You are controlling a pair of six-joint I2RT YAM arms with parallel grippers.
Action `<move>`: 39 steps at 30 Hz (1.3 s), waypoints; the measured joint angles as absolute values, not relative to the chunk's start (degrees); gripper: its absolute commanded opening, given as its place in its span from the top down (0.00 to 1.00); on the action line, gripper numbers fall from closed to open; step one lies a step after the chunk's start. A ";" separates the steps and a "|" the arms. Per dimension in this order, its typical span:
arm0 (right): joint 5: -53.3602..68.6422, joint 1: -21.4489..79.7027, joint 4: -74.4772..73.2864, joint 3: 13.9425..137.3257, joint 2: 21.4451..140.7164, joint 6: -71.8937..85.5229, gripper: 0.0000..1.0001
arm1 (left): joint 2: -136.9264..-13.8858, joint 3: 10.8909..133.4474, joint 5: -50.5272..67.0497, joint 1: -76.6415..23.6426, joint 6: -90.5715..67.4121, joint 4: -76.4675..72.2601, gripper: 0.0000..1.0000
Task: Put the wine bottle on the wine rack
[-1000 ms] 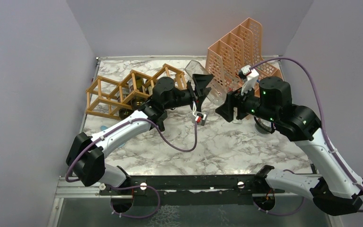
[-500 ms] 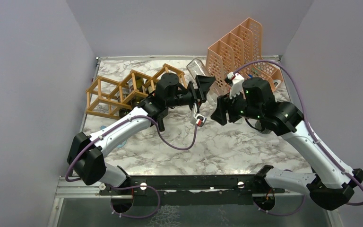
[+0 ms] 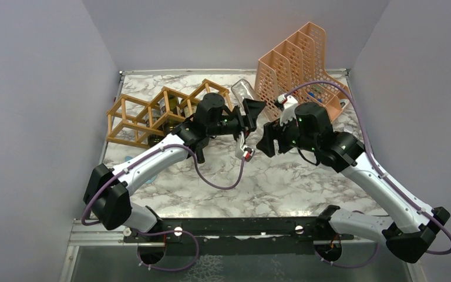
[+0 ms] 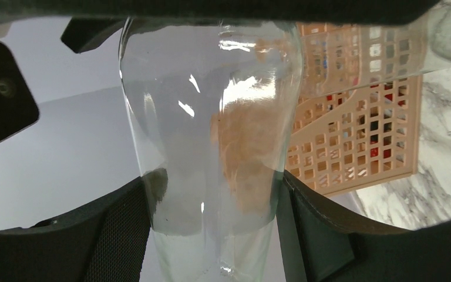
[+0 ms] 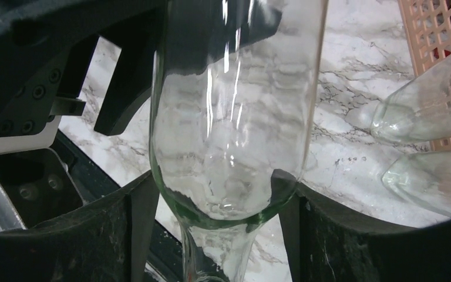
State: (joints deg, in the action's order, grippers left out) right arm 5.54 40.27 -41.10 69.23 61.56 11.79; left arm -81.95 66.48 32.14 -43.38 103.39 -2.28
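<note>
The clear glass wine bottle (image 3: 243, 93) hangs tilted in the air at mid table, right of the light-brown wooden wine rack (image 3: 135, 114). My left gripper (image 3: 253, 114) is shut on its body. In the left wrist view the bottle (image 4: 211, 117) sits between both black fingers of that gripper (image 4: 214, 200). My right gripper (image 3: 268, 136) meets it from the right. In the right wrist view its fingers (image 5: 147, 211) are on both sides of the bottle at the shoulder, with the neck toward the palm. That gripper (image 5: 217, 188) is not yet shut on it.
A peach plastic mesh file holder (image 3: 293, 64) stands at the back right, just behind the bottle, and shows in the left wrist view (image 4: 358, 135). Two more clear bottles (image 5: 428, 106) lie by it. Glass items sit inside the rack's cells (image 3: 165, 107).
My right arm has swung left and forward to the bottle, and its fingers are now open round the shoulder. My left gripper has shifted slightly with the bottle still in it.
</note>
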 measured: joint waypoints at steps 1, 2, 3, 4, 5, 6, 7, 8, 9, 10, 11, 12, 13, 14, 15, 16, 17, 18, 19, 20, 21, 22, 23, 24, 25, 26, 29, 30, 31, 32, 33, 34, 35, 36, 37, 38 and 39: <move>5.28 40.27 -40.12 68.47 61.25 11.55 0.26 | -81.97 66.48 32.08 -43.46 103.44 -1.48 1.00; 4.91 40.27 -39.09 67.70 60.95 11.27 0.26 | -81.97 66.48 31.97 -43.55 103.42 -0.69 1.00; 4.29 40.27 -38.04 66.92 60.64 10.66 0.25 | -81.97 66.48 31.77 -43.64 103.37 0.12 1.00; 3.68 40.27 -37.15 66.28 60.42 10.00 0.25 | -82.02 66.54 31.51 -43.68 103.33 1.19 1.00; 3.05 40.27 -36.40 65.82 60.34 9.21 0.25 | -82.11 66.83 31.24 -43.81 103.11 2.76 1.00; 2.33 40.27 -35.59 65.47 60.31 8.38 0.25 | -82.28 67.40 30.76 -43.90 102.69 4.69 1.00; 1.83 40.27 -34.87 65.14 60.34 7.31 0.25 | -82.63 68.40 30.33 -43.90 102.06 7.14 1.00; 1.41 40.27 -34.44 64.93 60.36 6.66 0.25 | -82.96 69.36 30.15 -43.90 101.58 8.93 1.00; 1.10 40.34 -33.93 64.82 60.42 5.72 0.25 | -83.44 70.76 29.89 -43.90 100.90 11.35 1.00; 1.06 40.38 -33.56 64.82 60.45 4.99 0.25 | -83.77 71.96 29.69 -43.90 100.27 13.21 1.00; 1.06 40.38 -33.17 64.82 60.49 4.38 0.25 | -84.05 73.25 29.43 -43.92 99.61 15.25 1.00; 1.19 40.38 -32.86 64.82 60.53 3.88 0.25 | -84.16 73.95 29.28 -43.94 99.11 16.51 1.00; 1.50 40.38 -32.62 64.82 60.58 3.36 0.25 | -84.38 75.29 29.10 -43.94 98.50 18.74 1.00; 2.09 40.38 -32.51 64.82 60.71 2.85 0.25 | -84.66 76.55 29.10 -43.97 97.91 20.69 1.00; 2.90 40.38 -32.49 64.82 60.97 2.42 0.25 | -84.88 77.56 29.10 -44.01 97.65 22.22 1.00; 3.51 40.38 -32.47 64.82 61.25 2.15 0.26 | -85.30 79.11 29.12 -44.10 97.21 24.10 1.00; 4.14 40.38 -32.34 64.82 61.65 1.89 0.27 | -85.62 80.34 29.04 -44.21 97.27 25.76 1.00; 4.82 40.38 -32.08 64.82 62.08 1.69 0.30 | -85.95 81.36 28.97 -44.29 97.21 27.46 1.00; 5.26 40.38 -31.79 64.77 62.35 1.58 0.34 | -86.24 82.04 28.93 -44.34 97.03 28.93 1.00; 5.54 40.38 -31.27 64.62 62.50 1.50 0.36 | -86.41 82.37 28.95 -44.34 96.86 29.91 1.00; 5.72 40.38 -31.00 64.42 62.59 1.45 0.37 | -86.52 82.54 28.88 -44.34 96.64 30.63 1.00; 5.72 40.38 -30.81 64.10 62.59 1.45 0.39 | -86.61 82.72 28.84 -44.34 96.64 31.44 1.00; 5.72 40.38 -30.61 63.79 62.59 1.48 0.45 | -86.65 82.76 28.77 -44.34 96.53 32.05 1.00; 5.72 40.38 -30.46 63.55 62.59 1.69 0.50 | -86.67 82.76 28.75 -44.34 96.42 32.56 1.00; 5.74 40.38 -30.24 63.33 62.59 1.89 0.56 | -86.70 82.76 28.69 -44.34 96.36 32.80 1.00; 5.72 40.38 -29.98 63.18 62.57 1.98 0.66 | -86.70 82.76 28.58 -44.34 96.36 32.84 0.93; 5.74 40.38 -29.30 62.59 62.13 2.11 0.84 | -86.70 82.76 28.45 -44.36 96.36 32.93 0.59; 5.72 40.38 -29.21 62.41 61.89 2.15 0.88 | -86.70 82.76 28.45 -44.38 96.25 32.93 0.49; 5.72 40.38 -29.19 62.28 61.65 2.22 0.90 | -86.70 82.76 28.47 -44.40 96.05 32.88 0.16; 5.72 40.38 -29.19 62.15 61.36 2.39 0.92 | -86.70 82.76 28.45 -44.42 95.72 32.80 0.03; 5.72 40.38 -29.21 61.95 61.01 2.59 0.93 | -86.70 82.76 28.45 -44.53 95.24 32.67 0.01; 5.67 40.40 -29.10 61.65 60.62 3.03 0.94 | -86.70 82.78 28.49 -44.71 94.11 32.08 0.01; 5.67 40.38 -28.99 61.41 60.23 3.25 0.94 | -86.70 82.78 28.42 -44.75 93.03 31.83 0.01; 5.65 40.38 -28.75 61.19 59.75 3.60 0.95 | -86.67 82.76 28.40 -44.77 92.20 31.51 0.01; 5.52 40.38 -28.40 60.95 59.22 4.05 0.95 | -86.67 82.72 28.18 -44.75 91.55 31.03 0.01; 5.50 40.38 -28.10 60.73 58.63 4.54 0.95 | -86.63 82.54 27.99 -44.75 91.24 30.63 0.01; 5.45 40.38 -28.01 60.51 58.13 4.95 0.95 | -86.28 81.87 27.81 -44.75 91.26 29.36 0.01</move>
